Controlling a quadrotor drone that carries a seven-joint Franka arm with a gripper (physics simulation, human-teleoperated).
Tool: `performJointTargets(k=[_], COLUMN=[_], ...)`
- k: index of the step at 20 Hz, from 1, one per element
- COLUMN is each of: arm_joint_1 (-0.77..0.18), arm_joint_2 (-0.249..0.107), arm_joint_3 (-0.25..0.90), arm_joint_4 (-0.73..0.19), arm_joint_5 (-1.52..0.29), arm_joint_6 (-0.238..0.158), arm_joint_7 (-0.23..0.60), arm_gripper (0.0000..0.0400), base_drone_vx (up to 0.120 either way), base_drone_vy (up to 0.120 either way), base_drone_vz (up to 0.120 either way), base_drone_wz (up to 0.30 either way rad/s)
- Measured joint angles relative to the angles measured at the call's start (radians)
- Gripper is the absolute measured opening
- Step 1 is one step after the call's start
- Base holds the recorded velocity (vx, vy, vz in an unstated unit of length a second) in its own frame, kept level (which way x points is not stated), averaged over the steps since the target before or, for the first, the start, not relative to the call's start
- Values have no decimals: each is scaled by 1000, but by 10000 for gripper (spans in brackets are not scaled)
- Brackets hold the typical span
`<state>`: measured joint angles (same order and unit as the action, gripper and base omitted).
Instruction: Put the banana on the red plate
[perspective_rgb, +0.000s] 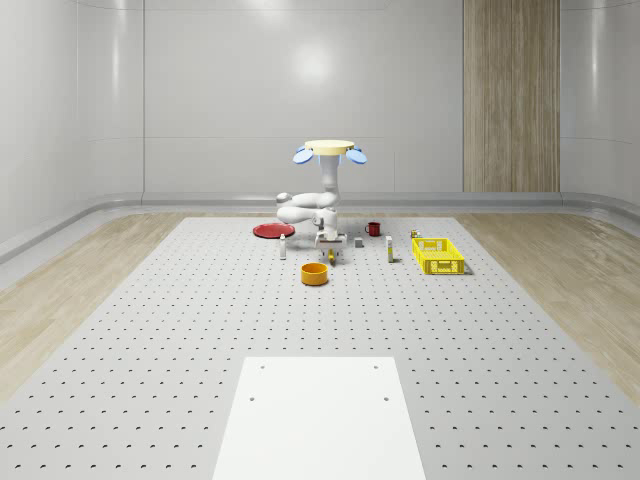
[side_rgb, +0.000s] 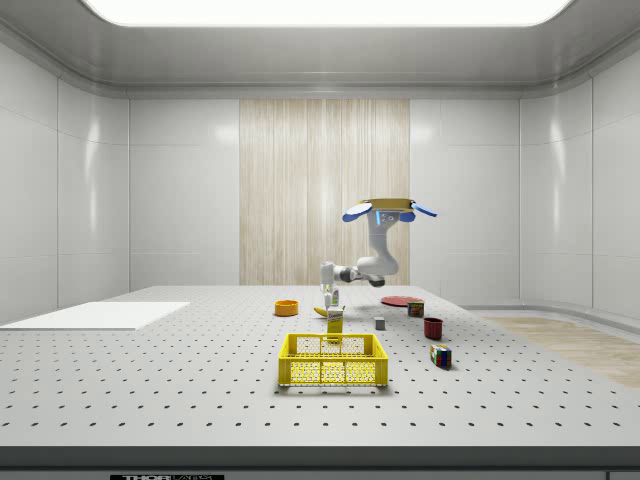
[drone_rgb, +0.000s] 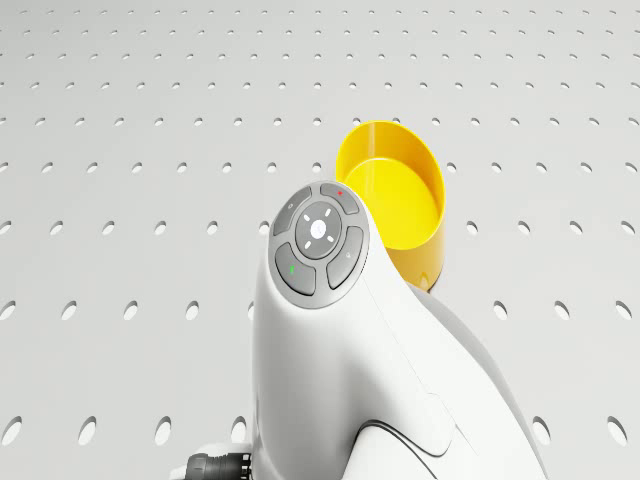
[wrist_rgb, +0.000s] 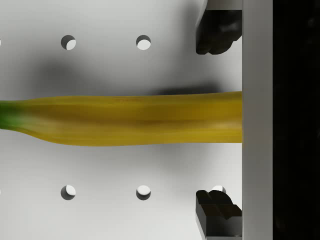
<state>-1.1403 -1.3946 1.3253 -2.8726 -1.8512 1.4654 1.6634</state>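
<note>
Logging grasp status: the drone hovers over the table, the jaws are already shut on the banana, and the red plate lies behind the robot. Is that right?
Not quite. In the wrist view the gripper is open: its jaws stand apart on either side of the banana, not touching it. The rest holds: the drone hovers over the table, and the red plate lies behind the robot in the whole-scene view.

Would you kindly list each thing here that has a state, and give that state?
banana: lying flat on the table, between the open fingers, not gripped.
gripper: open, low over the banana.
drone: hovering above the table, near the red plate.
red plate: bare.
yellow bowl: upright, nothing inside.
yellow crate: upright.
</note>
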Motion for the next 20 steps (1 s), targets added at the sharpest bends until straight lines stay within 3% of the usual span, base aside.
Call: performJointTargets(k=[9,11,14,16,20], arm_joint_1=[-7,-8,-10,-11,-12], arm_joint_2=[-28,-31,-36,-38,-41], arm_joint_3=[-81,-89,-96,-99,-99], arm_joint_4=[18,21,23,24,24], arm_joint_5=[-71,-78,-84,-86,-87], arm_joint_6=[53,60,67,70,71], arm_joint_7=[-3,-3,-3,-2,-17], arm_gripper=[400,302,222,196,190], base_drone_vx=[0,0,0,0,0], base_drone_vy=[0,0,0,0,0], base_drone_vz=[0,0,0,0,0], base_drone_wz=[0,0,0,0,0])
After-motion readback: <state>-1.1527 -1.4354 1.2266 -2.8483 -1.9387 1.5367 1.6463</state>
